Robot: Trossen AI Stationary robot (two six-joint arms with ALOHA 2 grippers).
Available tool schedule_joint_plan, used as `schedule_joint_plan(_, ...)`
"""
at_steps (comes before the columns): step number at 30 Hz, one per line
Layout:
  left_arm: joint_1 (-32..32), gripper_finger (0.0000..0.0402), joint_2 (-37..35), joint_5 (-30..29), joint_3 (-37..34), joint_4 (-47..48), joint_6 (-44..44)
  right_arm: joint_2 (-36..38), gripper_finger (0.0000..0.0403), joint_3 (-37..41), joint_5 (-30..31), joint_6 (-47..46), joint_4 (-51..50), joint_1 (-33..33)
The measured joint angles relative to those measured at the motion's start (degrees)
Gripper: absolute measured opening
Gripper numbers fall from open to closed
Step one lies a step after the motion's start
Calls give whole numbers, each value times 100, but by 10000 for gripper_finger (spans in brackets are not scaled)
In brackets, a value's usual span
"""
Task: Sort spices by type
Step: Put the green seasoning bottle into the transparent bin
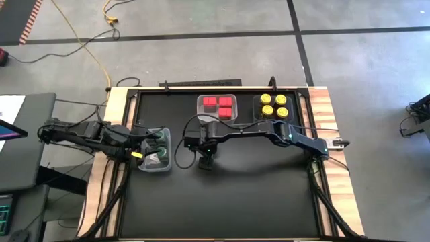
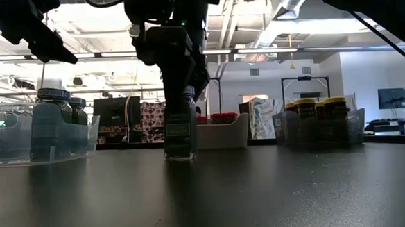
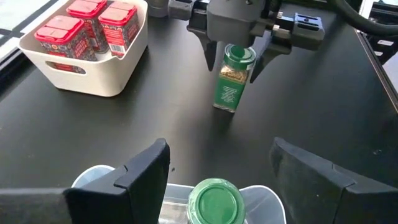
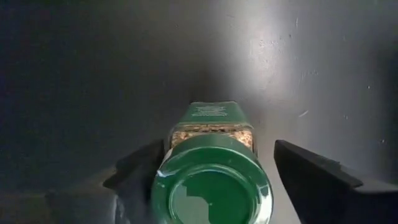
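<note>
Green jar (image 3: 233, 78) stands upright between the right gripper's (image 3: 237, 60) spread fingers, near red boxes (image 3: 87, 25); left fingers (image 3: 146, 171) spread

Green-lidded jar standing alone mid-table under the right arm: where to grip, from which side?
Take the green-lidded jar from straight above, just under the lid. It stands upright on the bare black table with free space all round, and the lid is round, so any pair of opposite sides works. The right pincer already hangs over it, fingers apart either side of the lid.
</note>
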State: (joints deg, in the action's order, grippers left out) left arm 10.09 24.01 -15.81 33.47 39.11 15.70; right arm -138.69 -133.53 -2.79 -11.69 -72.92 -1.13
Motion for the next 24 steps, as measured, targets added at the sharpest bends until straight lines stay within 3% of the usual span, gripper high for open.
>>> schedule_joint_plan(7, 2, 266, 0, 0, 0, 2, -1, 189, 339, -142, -11, -54, -258, 0)
schedule_joint_plan(16, 0, 266, 0, 1, 0, -3, 330, 943, 331, -72, 29, -310, -651, -191)
schedule_joint_plan(20, 2, 266, 0, 2, 0, 32, 350, 1315, 330, 532, 441, -118, -634, -573)
schedule_joint_plan(24, 0, 266, 0, 1, 0, 44, 414, 1938, 330, 1808, 1186, -488, -353, -942)
